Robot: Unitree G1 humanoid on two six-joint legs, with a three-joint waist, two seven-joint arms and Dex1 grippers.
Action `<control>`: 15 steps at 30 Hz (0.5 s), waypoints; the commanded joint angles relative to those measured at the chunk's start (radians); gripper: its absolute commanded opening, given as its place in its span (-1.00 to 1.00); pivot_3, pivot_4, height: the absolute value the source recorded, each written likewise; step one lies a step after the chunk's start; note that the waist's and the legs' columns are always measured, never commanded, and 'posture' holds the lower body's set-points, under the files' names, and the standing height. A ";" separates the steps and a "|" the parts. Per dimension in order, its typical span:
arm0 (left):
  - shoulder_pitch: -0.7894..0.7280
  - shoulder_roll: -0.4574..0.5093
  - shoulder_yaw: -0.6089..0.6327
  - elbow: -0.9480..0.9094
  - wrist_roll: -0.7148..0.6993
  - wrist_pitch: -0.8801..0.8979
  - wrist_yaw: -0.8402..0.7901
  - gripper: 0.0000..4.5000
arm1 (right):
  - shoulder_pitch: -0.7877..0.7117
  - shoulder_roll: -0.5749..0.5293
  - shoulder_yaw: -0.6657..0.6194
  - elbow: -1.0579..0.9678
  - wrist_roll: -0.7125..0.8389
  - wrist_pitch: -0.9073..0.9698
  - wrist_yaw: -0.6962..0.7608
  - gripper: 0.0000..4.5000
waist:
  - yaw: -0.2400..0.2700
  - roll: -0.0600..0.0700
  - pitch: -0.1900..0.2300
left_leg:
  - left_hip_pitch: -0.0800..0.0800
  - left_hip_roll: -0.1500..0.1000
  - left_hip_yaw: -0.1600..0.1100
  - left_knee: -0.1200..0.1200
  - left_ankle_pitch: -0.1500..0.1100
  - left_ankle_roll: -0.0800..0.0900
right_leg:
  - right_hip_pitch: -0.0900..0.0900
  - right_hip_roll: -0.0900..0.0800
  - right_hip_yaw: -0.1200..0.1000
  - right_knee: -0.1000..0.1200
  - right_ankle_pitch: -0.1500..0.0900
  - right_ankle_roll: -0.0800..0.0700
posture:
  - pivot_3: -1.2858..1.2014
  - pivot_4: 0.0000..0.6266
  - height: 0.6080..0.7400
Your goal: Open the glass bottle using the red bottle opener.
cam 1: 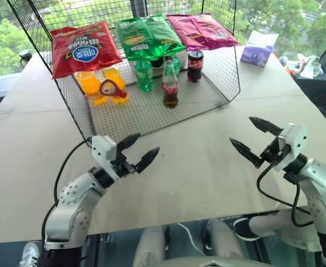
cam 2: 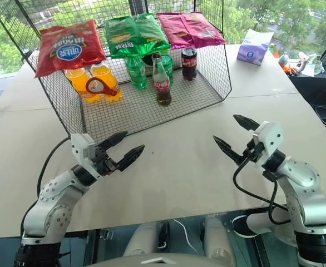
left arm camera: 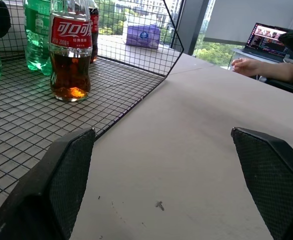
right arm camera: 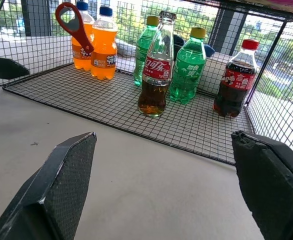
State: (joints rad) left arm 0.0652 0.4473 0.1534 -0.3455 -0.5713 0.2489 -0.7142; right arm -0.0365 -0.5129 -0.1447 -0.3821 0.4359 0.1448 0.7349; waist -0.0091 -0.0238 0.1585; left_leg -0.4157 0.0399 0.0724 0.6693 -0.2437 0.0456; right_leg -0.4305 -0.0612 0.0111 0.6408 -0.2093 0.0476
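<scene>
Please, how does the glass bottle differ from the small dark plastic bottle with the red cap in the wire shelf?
The glass bottle is taller, with a long narrow neck; the plastic bottle is shorter and squat. The glass bottle bears a metal crown cap, the plastic bottle a red screw cap. The glass bottle is dark only in its lower part, while the plastic bottle is dark almost to the cap. Both stand upright on the wire shelf, with red labels and dark drink.

The beige table (cam 1: 196, 167) carries a wire rack (cam 1: 152, 114) and a tissue pack (cam 1: 256, 53).
</scene>
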 commanded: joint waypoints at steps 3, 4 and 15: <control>-0.050 -0.028 0.044 0.052 0.061 -0.097 0.058 1.00 | 0.001 0.011 -0.022 -0.025 0.018 -0.052 0.008 0.94 | 0.002 0.000 0.000 | 0.000 0.000 0.000 0.000 0.000 0.000 | 0.000 0.000 0.000 0.000 0.000 0.000 | 0.03 -0.52 1.00; -0.062 -0.036 0.048 0.064 0.078 -0.109 0.078 1.00 | 0.002 0.013 -0.019 -0.029 0.020 -0.058 0.011 0.94 | 0.002 0.000 0.000 | 0.000 0.000 0.000 0.000 0.000 0.000 | 0.000 0.000 0.000 0.000 0.000 0.000 | 0.03 -0.52 1.00; -0.210 -0.086 0.061 0.112 0.152 -0.051 0.306 1.00 | -0.003 0.031 0.038 -0.128 0.053 -0.093 0.041 0.94 | 0.002 0.000 0.000 | 0.000 -0.001 0.000 0.000 0.000 0.000 | 0.000 0.000 0.000 0.000 0.000 0.000 | 0.03 -0.52 1.00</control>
State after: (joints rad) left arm -0.1247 0.3666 0.1980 -0.2232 -0.4382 0.2005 -0.4457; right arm -0.0332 -0.4824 -0.1020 -0.4646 0.4839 0.0675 0.7784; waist -0.0069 -0.0241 0.1584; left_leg -0.4156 0.0388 0.0722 0.6694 -0.2437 0.0456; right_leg -0.4299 -0.0608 0.0108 0.6410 -0.2090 0.0480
